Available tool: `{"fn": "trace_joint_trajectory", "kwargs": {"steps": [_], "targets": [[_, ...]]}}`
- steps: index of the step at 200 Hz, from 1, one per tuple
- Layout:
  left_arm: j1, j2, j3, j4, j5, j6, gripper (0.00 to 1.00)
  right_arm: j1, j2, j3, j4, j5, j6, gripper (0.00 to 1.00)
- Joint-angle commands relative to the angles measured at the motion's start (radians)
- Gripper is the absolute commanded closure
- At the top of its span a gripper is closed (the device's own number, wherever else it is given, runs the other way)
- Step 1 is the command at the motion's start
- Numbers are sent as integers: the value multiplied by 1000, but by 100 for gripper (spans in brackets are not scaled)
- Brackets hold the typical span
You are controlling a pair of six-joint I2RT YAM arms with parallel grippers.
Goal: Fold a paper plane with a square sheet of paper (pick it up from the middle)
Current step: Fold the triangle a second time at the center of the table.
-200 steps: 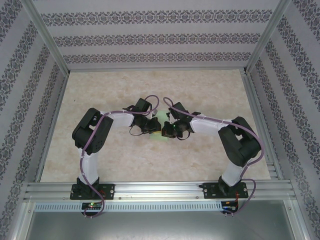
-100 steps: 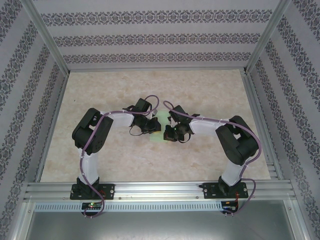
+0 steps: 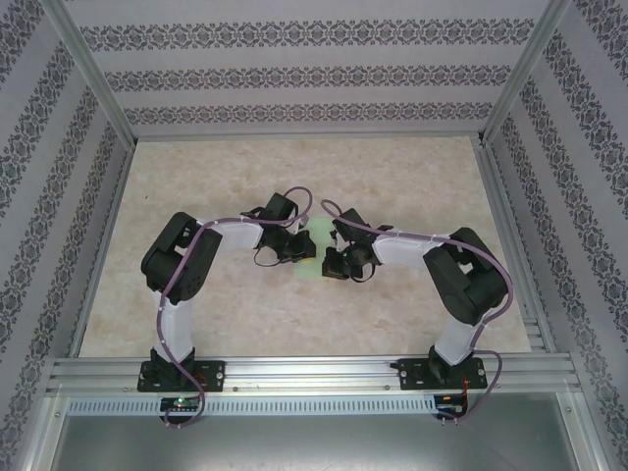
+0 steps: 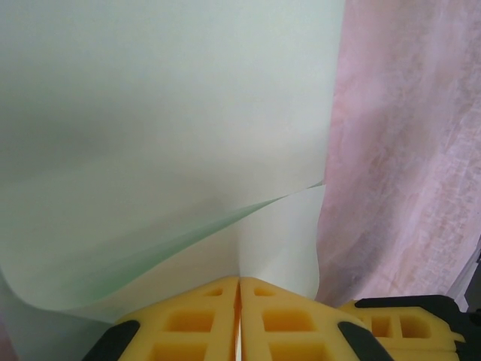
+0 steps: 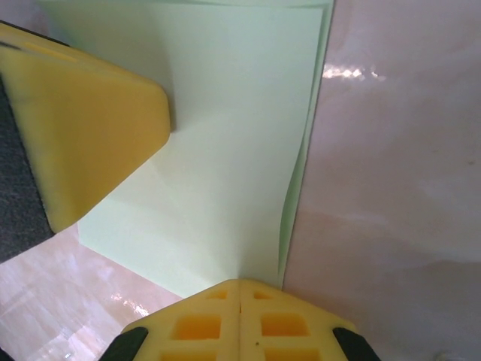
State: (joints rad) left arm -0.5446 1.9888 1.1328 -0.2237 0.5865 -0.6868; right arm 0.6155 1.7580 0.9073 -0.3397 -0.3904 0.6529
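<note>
Top external view: the square sheet of paper [image 3: 308, 269], folded into layers, sits at the centre of the table [image 3: 412, 177]. At its 9 o'clock the left gripper [image 4: 239, 284] pinches one edge. At its 3 o'clock the right gripper [image 5: 240, 286] is clamped on the doubled edge.

Pale green sheet of paper [image 5: 225, 188], folded, layers gaping.

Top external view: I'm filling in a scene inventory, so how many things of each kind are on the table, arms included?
robot arm: 2 (left arm, right arm)
green paper sheet: 1
Total: 3
</note>
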Motion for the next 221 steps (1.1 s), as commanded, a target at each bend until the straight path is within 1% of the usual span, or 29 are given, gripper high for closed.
{"fn": "trace_joint_trajectory", "kwargs": {"steps": [1,32,51,108,157,178,200,221], "targets": [[-7,12,-47,-91,-85,-5,89,0,-28,-64,-101,28,-22,95],[-6,12,-47,-82,-76,-9,89,-3,-104,-51,-35,-3,-7,95],[-7,8,-48,-82,-76,-9,89,-4,-123,-33,-2,-13,0,94],[-6,8,-49,-77,-72,-11,89,-1,-22,28,38,-16,11,95],[-6,7,-38,-74,-63,-4,88,-2,9,1,10,11,4,95],[-5,-3,-25,-74,-62,38,88,-3,17,-29,-9,28,2,95],[-5,-31,-28,-57,-94,119,88,-7,26,-64,-34,47,2,95],[6,-38,-39,-31,-95,175,88,-8,38,-93,-54,60,-2,95]]}}
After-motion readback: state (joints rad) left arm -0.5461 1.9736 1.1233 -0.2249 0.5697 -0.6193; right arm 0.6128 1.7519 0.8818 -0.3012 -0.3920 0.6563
